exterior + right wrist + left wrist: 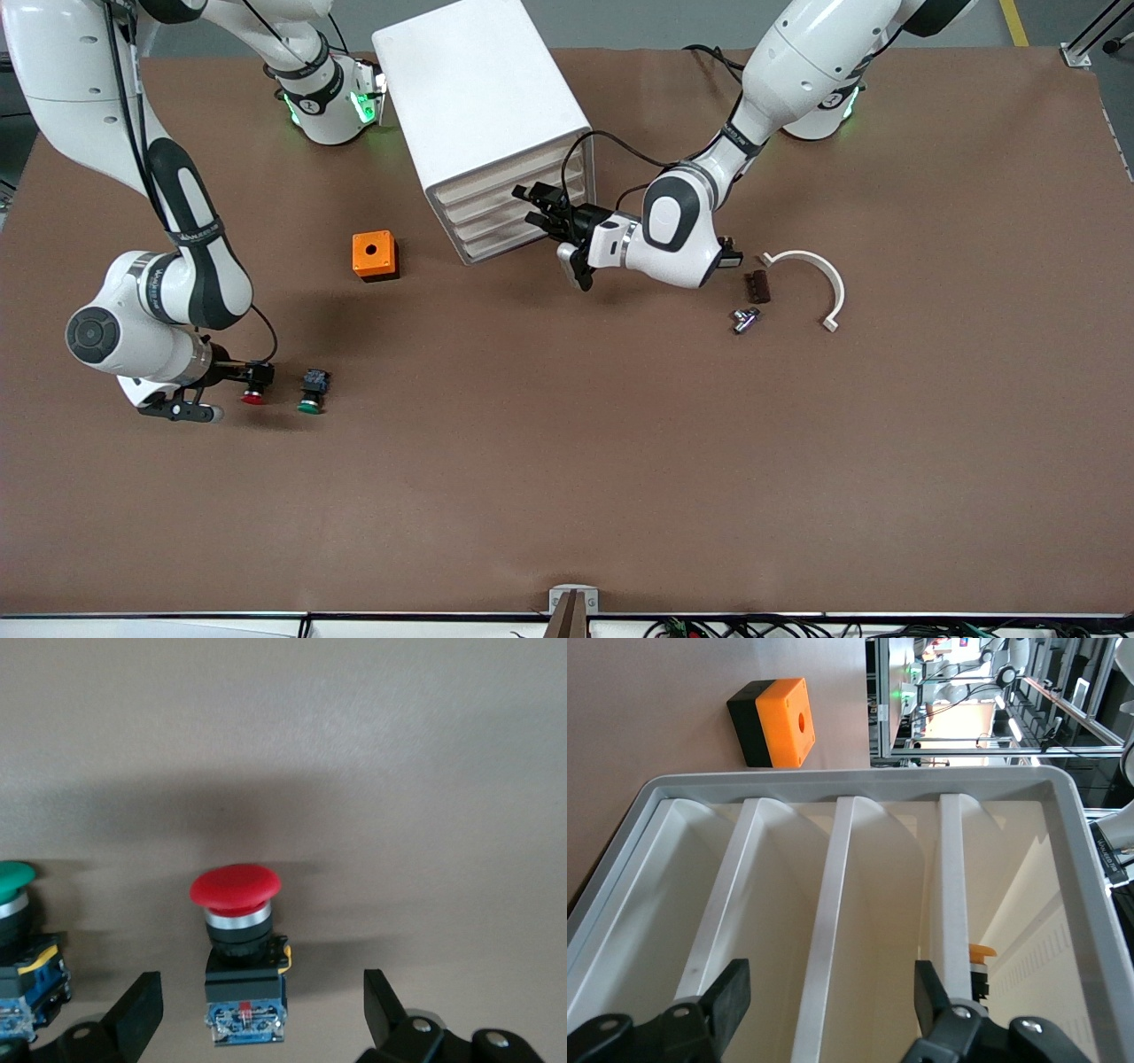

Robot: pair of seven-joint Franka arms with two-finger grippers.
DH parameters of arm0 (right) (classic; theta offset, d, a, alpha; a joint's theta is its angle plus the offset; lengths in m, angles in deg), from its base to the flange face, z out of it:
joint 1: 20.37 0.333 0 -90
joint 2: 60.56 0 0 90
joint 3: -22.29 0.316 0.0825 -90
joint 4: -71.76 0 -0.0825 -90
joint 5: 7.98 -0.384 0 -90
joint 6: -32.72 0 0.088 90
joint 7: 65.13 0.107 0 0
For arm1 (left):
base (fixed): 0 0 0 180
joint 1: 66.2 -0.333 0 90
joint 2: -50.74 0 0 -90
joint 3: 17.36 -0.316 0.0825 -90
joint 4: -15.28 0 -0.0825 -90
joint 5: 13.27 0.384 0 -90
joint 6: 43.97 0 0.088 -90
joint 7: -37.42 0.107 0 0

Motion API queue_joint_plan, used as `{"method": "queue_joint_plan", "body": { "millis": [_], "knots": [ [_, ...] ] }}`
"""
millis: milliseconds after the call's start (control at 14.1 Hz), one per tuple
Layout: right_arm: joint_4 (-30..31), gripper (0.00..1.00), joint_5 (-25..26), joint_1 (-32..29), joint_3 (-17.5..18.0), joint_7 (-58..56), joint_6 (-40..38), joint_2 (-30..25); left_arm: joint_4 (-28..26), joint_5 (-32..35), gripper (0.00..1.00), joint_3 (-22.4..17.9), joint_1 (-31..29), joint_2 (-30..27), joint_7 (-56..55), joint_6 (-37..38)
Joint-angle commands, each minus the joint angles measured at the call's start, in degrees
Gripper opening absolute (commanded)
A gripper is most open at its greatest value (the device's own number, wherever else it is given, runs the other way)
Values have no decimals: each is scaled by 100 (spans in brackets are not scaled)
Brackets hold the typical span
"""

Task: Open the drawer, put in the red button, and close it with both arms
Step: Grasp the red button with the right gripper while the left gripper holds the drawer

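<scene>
Red-capped push button [236,943] on blue-black block, between spread right tool [257,1010] fingers; left tool [542,213] spread at white drawer cabinet [483,106]

Layout of the table and the two grippers

The cabinet [483,124] stands near the bases; the left gripper [542,206] is at its drawer fronts, fingers apart. The box [374,255] lies beside the cabinet, toward the right arm's end. Nearer the camera, the red button [254,396] sits between the right gripper's [257,377] spread fingers, seemingly untouched, with the green button [312,391] just beside it.
</scene>
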Motion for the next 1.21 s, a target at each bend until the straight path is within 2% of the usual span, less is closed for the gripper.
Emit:
{"method": "queue_joint_plan", "body": {
  "millis": [0, 213, 285, 356, 498, 640, 712, 783, 1139],
  "knots": [
    [158, 100, -178, 12, 30, 103, 138, -13, -28, -262, 80, 18, 63, 71, 366, -77],
    [159, 100, -187, 12, 39, 94, 138, 31, -28, -350, 74, 105, 72, 72, 384, -77],
    [159, 100, -187, 4, 30, 94, 138, 40, -28, -359, 69, 114, 72, 80, 384, -77],
    [159, 95, -187, 12, 39, 94, 138, 57, -28, -368, 62, 114, 72, 72, 384, -77],
    [150, 66, -187, 12, 39, 94, 138, 58, -28, -395, 53, 114, 116, 80, 384, -77],
    [150, 41, -187, 12, 30, 103, 129, 58, -28, -421, 45, 114, 116, 124, 480, -77],
    [141, 25, -187, 12, 39, 103, 129, 58, -28, -491, 45, 114, 151, 133, 524, -77],
    [141, 19, -187, 12, 39, 103, 120, 58, -28, -517, 45, 114, 177, 142, 576, -86],
    [106, 18, -187, 3, 30, 94, 112, 49, -20, -764, 37, 106, 318, 142, 797, -183]
  ]
}}
